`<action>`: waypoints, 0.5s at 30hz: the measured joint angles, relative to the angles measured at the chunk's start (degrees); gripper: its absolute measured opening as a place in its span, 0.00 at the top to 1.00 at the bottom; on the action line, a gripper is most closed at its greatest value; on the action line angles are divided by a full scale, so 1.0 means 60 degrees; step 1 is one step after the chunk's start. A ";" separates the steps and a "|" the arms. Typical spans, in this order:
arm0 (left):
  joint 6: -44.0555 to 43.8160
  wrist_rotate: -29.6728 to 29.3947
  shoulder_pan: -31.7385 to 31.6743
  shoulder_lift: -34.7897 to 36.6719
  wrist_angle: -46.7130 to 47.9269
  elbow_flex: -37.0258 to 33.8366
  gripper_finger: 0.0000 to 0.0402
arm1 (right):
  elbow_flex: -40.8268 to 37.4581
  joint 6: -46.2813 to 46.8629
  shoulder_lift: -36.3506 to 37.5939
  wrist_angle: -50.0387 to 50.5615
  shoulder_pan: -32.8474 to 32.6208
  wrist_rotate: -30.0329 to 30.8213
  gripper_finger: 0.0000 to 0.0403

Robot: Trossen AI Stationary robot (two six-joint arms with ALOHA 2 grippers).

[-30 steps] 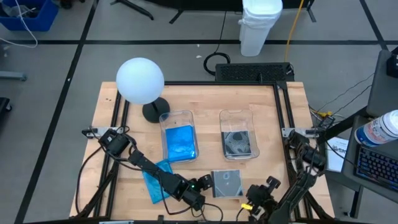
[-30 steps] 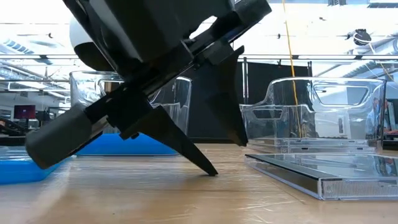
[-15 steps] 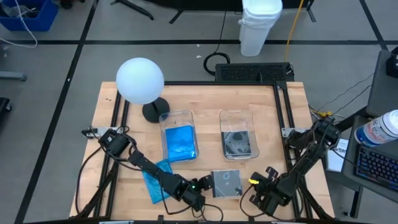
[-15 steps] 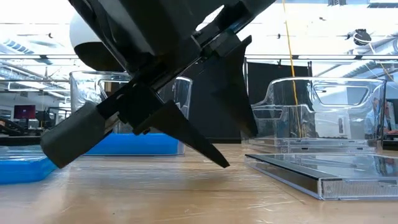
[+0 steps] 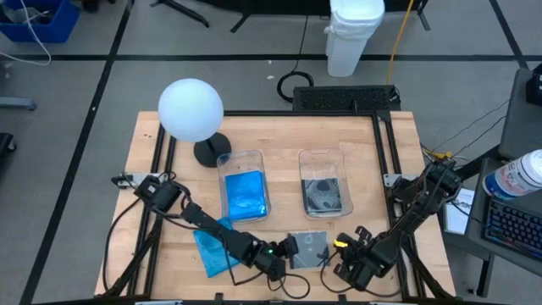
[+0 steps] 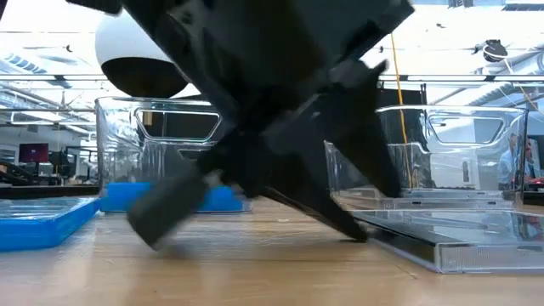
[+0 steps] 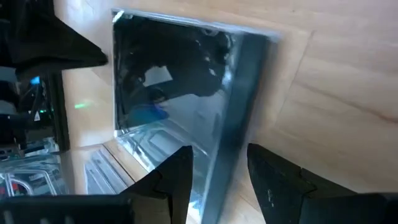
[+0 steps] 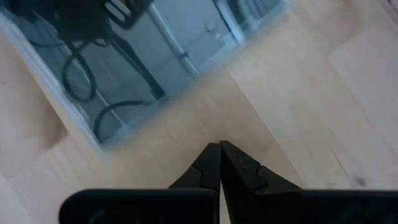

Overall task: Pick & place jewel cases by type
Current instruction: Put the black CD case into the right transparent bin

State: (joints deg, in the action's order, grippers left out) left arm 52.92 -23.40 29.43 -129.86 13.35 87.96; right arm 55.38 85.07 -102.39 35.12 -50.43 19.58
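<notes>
A dark jewel case (image 5: 309, 250) is laid flat on the table (image 5: 373, 161) near its front edge, in front of the right bin (image 5: 325, 183). The left end effector (image 5: 286, 254) is positioned at the case's left edge, its fingers (image 7: 273, 180) spread on either side of that edge. The right end effector (image 8: 220, 163) is placed just right of the case, fingers pressed together, empty. A blue jewel case (image 5: 214, 246) is laid further left, and another (image 5: 246, 194) in the left bin (image 5: 243, 158).
</notes>
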 joint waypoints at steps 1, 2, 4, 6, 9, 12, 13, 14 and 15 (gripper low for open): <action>0.0000 -0.0005 -0.0008 -0.0094 -0.0013 0.0008 0.60 | -0.0001 -0.0117 -0.0003 -0.0126 0.0082 0.0049 1.00; 0.0004 -0.0019 -0.0018 -0.0131 -0.0022 0.0010 0.60 | -0.0033 -0.0231 0.0004 -0.0256 0.0151 0.0050 1.00; -0.0011 0.0027 -0.0028 -0.0138 -0.0044 0.0003 0.60 | -0.0143 -0.0501 -0.0003 -0.0652 0.0289 0.0185 1.00; -0.0031 0.0071 -0.0047 -0.0149 -0.0087 0.0001 0.60 | -0.0348 -0.0848 0.0004 -0.1326 0.0412 0.0389 1.00; -0.0025 0.0041 -0.0032 -0.0154 -0.0057 -0.0025 0.60 | -0.0729 -0.1276 0.0039 -0.2456 0.0573 0.0477 1.00; -0.0164 0.0085 -0.0035 -0.0153 -0.0020 -0.0025 0.60 | -0.1017 -0.1331 0.0051 -0.3235 0.0604 0.0533 1.00; -0.0232 0.0096 -0.0047 -0.0153 -0.0023 -0.0025 0.60 | -0.1091 -0.1326 0.0051 -0.3391 0.0600 0.0538 1.00; -0.0337 0.0110 -0.0055 -0.0149 -0.0031 -0.0025 0.60 | -0.1137 -0.1324 0.0051 -0.3555 0.0588 0.0541 1.00; -0.0442 0.0102 -0.0067 -0.0149 -0.0053 -0.0028 0.60 | -0.1172 -0.1326 0.0051 -0.3716 0.0582 0.0552 1.00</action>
State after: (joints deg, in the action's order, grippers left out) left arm 50.27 -22.79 29.03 -130.76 13.03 87.79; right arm 48.35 77.11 -102.08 12.82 -46.94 22.89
